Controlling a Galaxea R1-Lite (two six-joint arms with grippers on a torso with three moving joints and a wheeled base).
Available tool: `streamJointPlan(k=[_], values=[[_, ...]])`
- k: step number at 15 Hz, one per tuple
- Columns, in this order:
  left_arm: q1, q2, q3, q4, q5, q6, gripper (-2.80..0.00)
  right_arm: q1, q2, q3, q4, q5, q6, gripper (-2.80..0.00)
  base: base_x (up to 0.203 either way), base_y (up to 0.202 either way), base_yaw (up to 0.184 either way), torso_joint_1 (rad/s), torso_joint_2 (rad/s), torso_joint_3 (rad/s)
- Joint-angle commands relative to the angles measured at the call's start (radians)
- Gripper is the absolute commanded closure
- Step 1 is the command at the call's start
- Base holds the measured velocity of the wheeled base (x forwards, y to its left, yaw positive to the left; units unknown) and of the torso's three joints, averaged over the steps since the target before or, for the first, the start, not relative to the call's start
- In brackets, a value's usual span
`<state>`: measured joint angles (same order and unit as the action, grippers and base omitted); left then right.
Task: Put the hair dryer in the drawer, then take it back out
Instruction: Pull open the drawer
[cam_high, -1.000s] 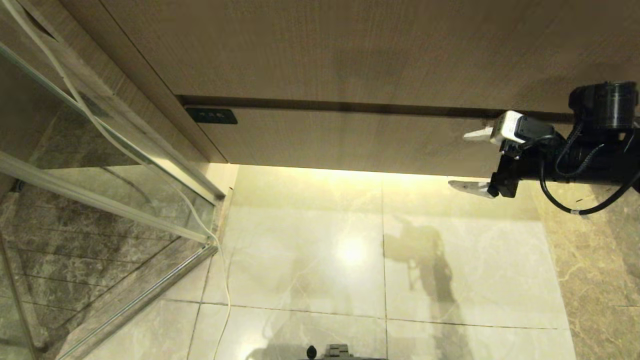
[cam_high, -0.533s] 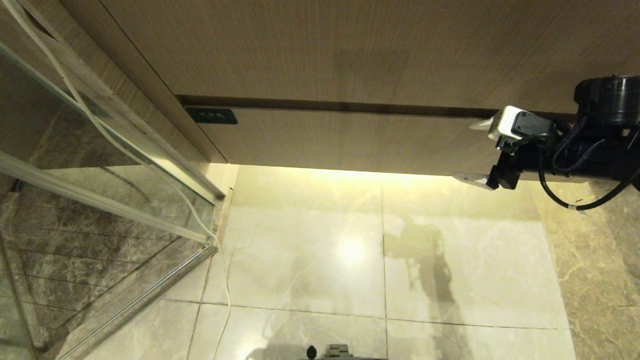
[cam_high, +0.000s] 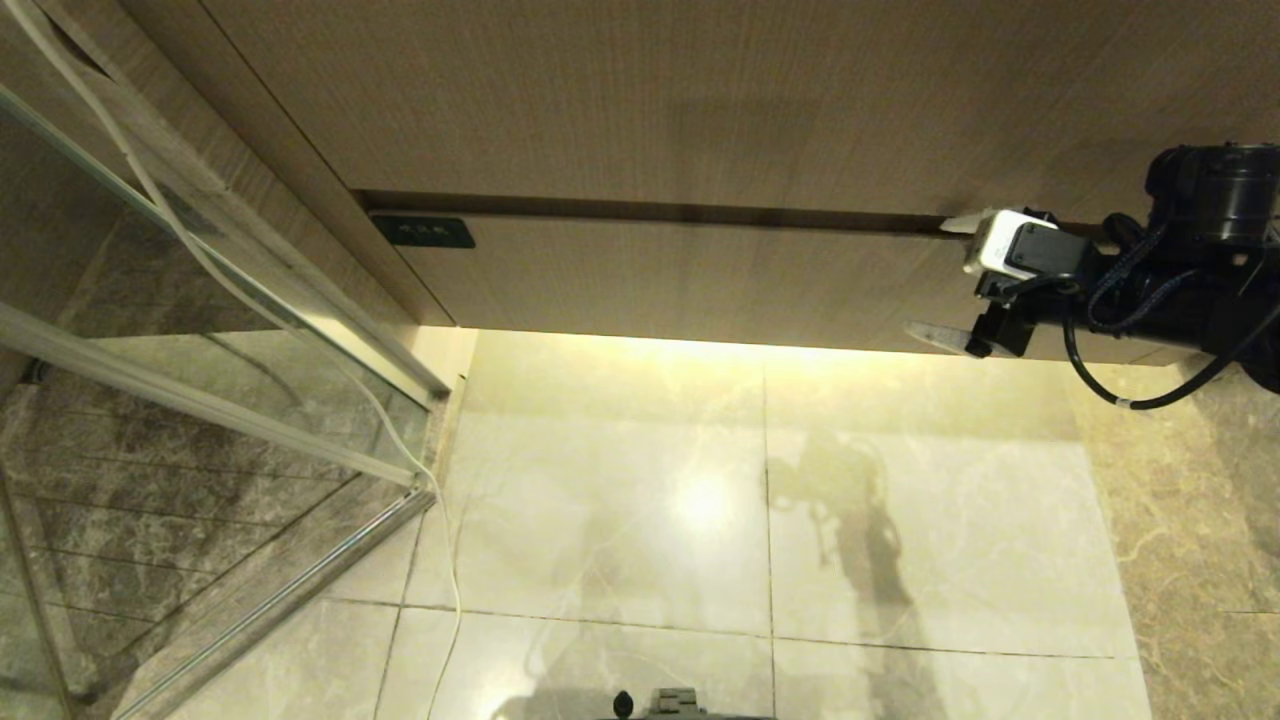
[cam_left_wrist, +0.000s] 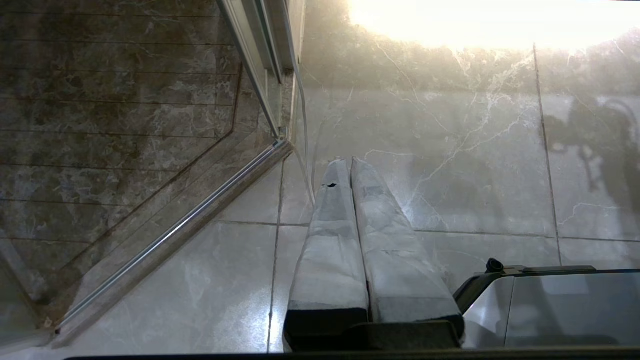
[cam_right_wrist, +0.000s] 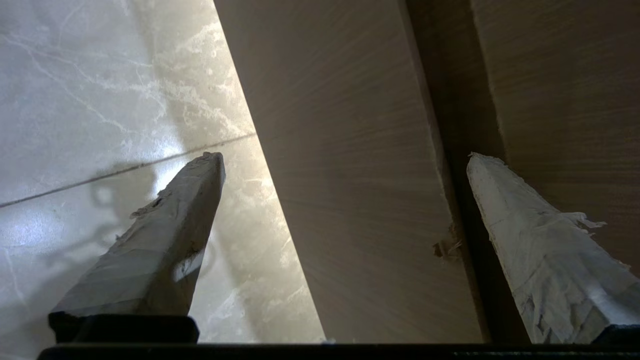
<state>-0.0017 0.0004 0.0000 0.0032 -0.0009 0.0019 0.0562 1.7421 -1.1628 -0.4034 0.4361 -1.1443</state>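
Right end effector (cam_high: 945, 282) is standing wide open at the right end of the drawer (cam_high: 680, 275), empty. Its two taped fingers (cam_right_wrist: 530, 240) are straddling the drawer front: the upper one is sitting at the dark gap under the panel (cam_high: 650, 100), the lower one is hanging below the front's bottom edge, over the floor (cam_high: 620, 480). In the right wrist view the front is lying between the fingers, with the gap beside the far finger. Whether either finger is touching wood, I cannot tell.

Judgement: the front is flat and handleless, so this spread, edge-on posture is probably there to hook a finger into the gap or clamp the front so the drawer can be pulled out.

Drawer is showing as closed, flush under the panel, dark label (cam_high: 422, 232) at its left end. Contents are hidden, so nothing can be said of the inside.

Hair dryer is not appearing in any view; its place cannot be told. A thin white cable (cam_high: 440, 540) is trailing down the glass door frame onto the floor; that is not it.

Left end effector (cam_left_wrist: 350, 162) is hanging parked over the floor tiles, fingers pressed together, holding nothing.
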Motion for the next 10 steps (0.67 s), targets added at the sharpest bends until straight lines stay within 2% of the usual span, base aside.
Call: streamJointPlan(k=[1, 10], values=[[0.000, 0.000, 0.001, 0.000, -0.001, 0.001, 0.00, -0.001, 0.019, -0.005, -0.007, -0.011, -0.005, -2.80, 0.000, 0.000, 0.000, 0.000, 0.00, 0.000], [0.000, 0.000, 0.002, 0.000, -0.001, 0.001, 0.00, 0.002, 0.110, -0.043, -0.020, -0.046, 0.006, -2.80, 0.000, 0.000, 0.000, 0.000, 0.00, 0.000]])
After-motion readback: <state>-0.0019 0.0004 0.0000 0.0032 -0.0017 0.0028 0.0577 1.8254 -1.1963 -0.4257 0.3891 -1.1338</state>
